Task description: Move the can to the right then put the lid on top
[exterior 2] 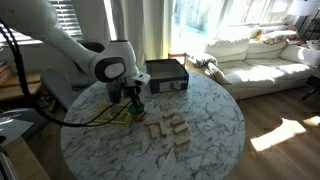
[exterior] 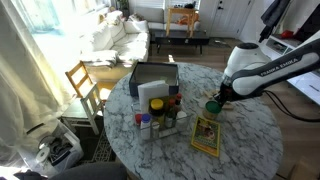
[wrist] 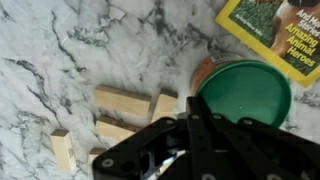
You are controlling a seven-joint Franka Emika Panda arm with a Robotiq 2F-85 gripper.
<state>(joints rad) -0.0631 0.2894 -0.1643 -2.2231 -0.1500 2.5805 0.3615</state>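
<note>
Wrist view is the most useful one here. One dark green lid lies flat over the marble table, with the gripper coming in from 6 o'clock. Its black linkage covers the lid's lower-left edge, so honestly I can't tell if the jaws are clamped on it or just parked over it. A brownish rim peeks out at the lid's 10 o'clock. That could be the can underneath, but I can't say.

One yellow-green booklet sits at the lid's 1 o'clock, near it. Five wooden blocks show at its 9 o'clock, with the nearest one just beside that rim.

In an exterior view the lid is a green speck under the gripper, and the booklet lies at its 6 o'clock. This view also shows one black box and a cluster of small jars, which the wrist camera misses.

In an exterior view from the far side, the gripper only partly hides the lid. The blocks are clear enough to count there.
</note>
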